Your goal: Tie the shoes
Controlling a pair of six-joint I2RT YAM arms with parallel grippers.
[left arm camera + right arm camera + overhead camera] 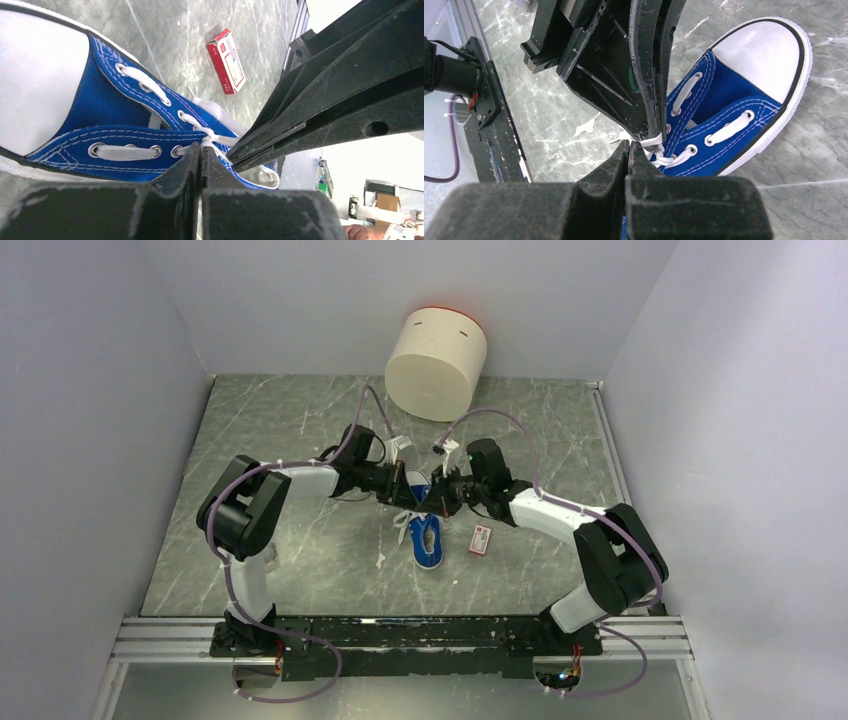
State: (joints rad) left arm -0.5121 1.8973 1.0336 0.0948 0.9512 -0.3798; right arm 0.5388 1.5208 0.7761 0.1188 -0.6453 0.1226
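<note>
Sneaker (107,107): light, soft canvas.
Laces (142,82): limp, thin; hold free ends close above sneaker.
Left gripper (201,147): pinching laces.
Right gripper (629,145): pinching laces.

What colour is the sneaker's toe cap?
White, with a thin black line around its edge. The toe cap shows best in the right wrist view.

Laced middle of the sneaker (428,546) lost to us from above under the left pincer (415,494) and right pincer (441,493), heel hidden in our wrist views, ends of the laces (728,133) buried at the tips, packet (481,539) print unreadable
</note>
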